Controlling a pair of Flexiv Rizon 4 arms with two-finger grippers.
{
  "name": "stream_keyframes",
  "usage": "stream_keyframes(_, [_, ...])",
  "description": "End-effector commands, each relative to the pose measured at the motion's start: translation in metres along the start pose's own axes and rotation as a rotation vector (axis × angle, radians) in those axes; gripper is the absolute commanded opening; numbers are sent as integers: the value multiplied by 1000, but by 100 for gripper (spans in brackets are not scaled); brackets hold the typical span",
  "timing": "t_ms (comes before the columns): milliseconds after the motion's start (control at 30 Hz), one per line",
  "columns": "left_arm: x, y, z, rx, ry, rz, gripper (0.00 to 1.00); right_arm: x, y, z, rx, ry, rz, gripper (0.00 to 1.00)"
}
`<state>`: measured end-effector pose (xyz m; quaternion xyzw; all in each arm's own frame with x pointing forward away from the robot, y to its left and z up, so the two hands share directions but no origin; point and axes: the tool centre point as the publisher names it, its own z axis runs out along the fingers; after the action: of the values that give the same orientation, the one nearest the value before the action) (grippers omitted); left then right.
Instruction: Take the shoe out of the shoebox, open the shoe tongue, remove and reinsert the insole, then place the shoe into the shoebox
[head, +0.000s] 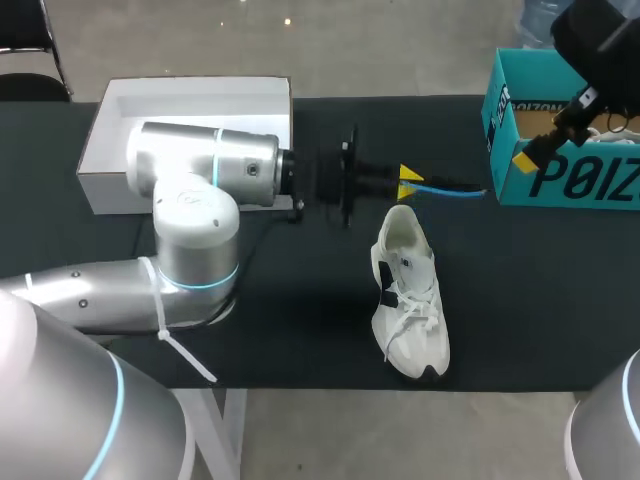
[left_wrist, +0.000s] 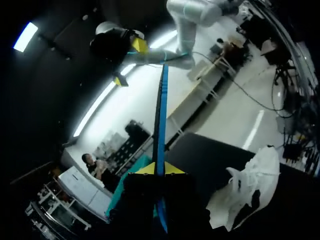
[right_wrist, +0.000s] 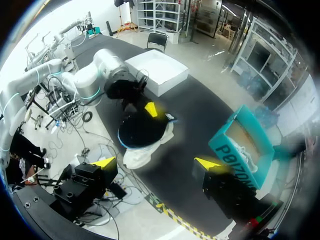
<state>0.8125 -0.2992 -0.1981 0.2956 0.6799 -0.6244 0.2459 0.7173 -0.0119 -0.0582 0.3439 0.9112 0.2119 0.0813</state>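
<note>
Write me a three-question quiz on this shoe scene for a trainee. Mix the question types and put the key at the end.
1. Fill in the blank: the left claw is shut on the thin, blue-edged ____.
2. True or false: the right claw is open and holds nothing.
3. Multiple choice: where is the white shoe?
A. On the black table, outside the teal shoebox
B. Inside that shoebox
C. In the right claw

Key:
1. insole
2. True
3. A
</note>
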Motion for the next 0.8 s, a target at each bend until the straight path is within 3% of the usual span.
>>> stream_keyframes(33, [-10, -3, -14, 317, 64, -729, 0, -1, 3, 1, 7, 2, 2, 100])
stream_keyframes(400, [-23, 0, -37, 595, -66, -1163, 0, -1, 3, 1, 7, 2, 2, 100])
stream_keyframes(567, [-23, -1, -37, 611, -92, -1181, 0, -1, 3, 1, 7, 2, 2, 100])
stream_keyframes(633, [-20, -7, -33, 525, -84, -1057, 0, -1, 3, 1, 7, 2, 2, 100])
stream_keyframes(667, [-18, -14, -30, 440, -73, -899, 0, -1, 3, 1, 7, 2, 2, 100])
stream_keyframes(800, [-18, -14, -30, 440, -73, -899, 0, -1, 3, 1, 7, 2, 2, 100])
